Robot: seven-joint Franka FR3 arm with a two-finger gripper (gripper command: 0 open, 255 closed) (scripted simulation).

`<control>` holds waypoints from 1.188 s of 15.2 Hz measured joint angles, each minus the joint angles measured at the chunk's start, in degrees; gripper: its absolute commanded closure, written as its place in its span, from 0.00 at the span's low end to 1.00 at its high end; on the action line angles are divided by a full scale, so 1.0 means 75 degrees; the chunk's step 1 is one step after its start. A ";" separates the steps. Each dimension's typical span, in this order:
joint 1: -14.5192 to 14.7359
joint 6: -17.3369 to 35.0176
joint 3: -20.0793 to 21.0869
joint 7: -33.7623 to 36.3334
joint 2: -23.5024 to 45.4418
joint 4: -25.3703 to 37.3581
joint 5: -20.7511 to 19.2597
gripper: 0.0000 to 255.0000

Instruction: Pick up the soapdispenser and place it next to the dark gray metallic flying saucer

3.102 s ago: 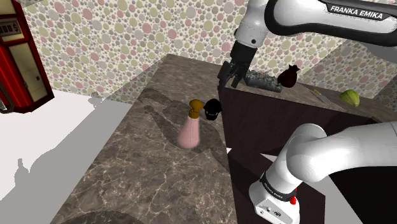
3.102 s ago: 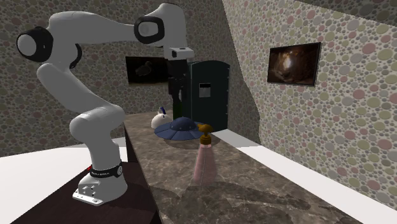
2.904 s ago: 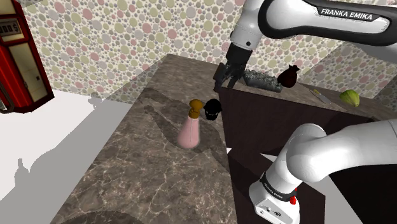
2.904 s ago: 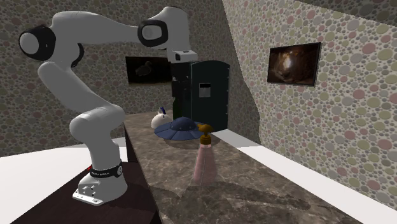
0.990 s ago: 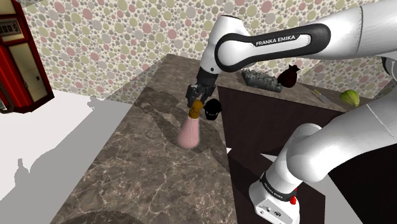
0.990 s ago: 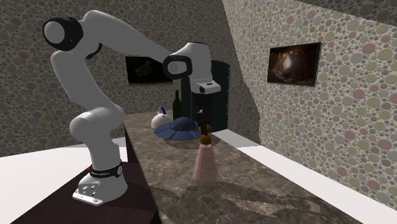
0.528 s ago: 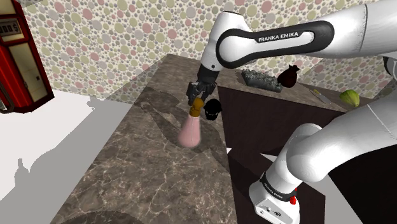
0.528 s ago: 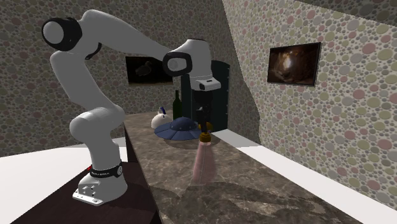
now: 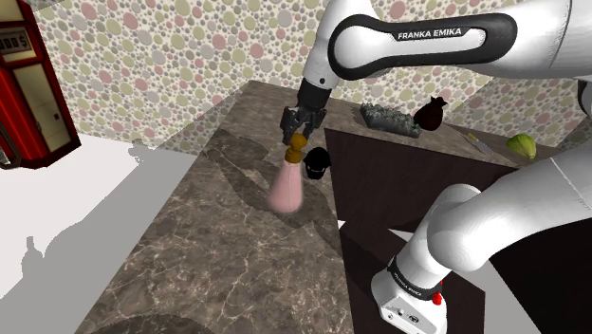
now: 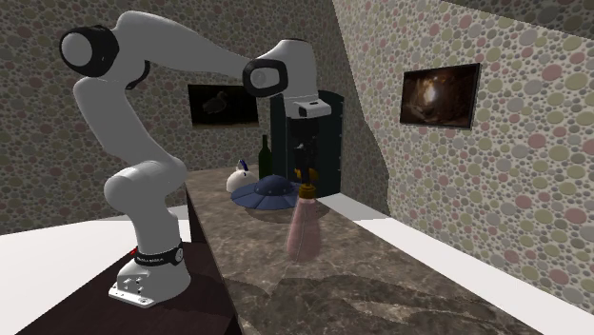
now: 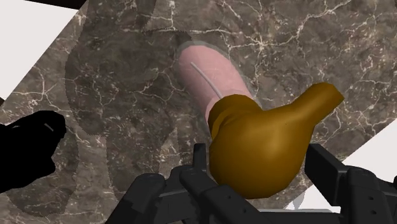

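Just above the brown veined marble worktop (image 9: 209,251), the pink cone-bodied soap dispenser w/ brown-gold pump head (image 10: 306,226) hangs from the all-black two-finger gripper (image 9: 299,131). Its body is tilted a bit. The base looks just clear of the stone, tho that's hard to be sure of. The fingers (image 11: 324,168) clamp the pump head from both sides, so the claw is grasping the dispenser by its top, not the body. A dark grey-blue flying saucer w/ domed middle (image 10: 268,195) sits on the same worktop, farther off than the dispenser & toward the second exterior view's left. Dispenser is near it but not yet set beside it, I'd say.

Step in hand: lift/carry. The pick seems done, placing not yet. Next move calls for a short carry toward the saucer's rim, w/ enough height not to drag the base. Then lower it upright onto bare stone w/o bumping the saucer. Grip is on a rounded head, so the bottle could swing or slip. Best go slow.
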 measured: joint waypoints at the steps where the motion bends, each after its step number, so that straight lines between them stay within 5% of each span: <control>1: -0.0002 -0.0115 -0.0006 0.0008 -0.0032 0.0082 -0.0006 1.00; 18: -0.0035 -0.1854 -0.0076 0.0142 -0.0035 0.1822 -0.0096 1.00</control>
